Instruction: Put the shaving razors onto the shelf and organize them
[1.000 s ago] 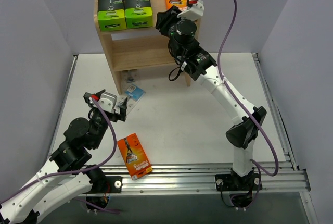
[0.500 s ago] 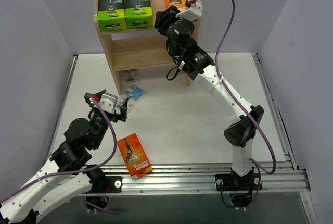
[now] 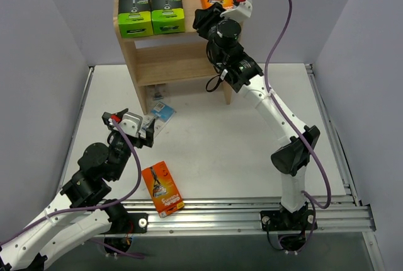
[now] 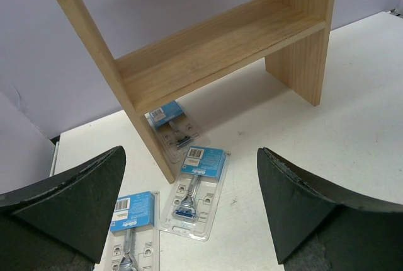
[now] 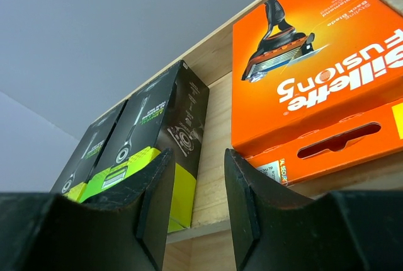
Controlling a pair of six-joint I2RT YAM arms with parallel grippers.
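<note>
The right gripper was held partly open, nothing gripped, before an orange box on the top tier of the shelf, beside two green boxes. The left gripper was spread wide, empty, above blister packs lying by the shelf's foot. Another orange box was seen on the table.

Two orange razor boxes, two black-and-green boxes, three blue-carded blister packs, one wooden shelf
</note>
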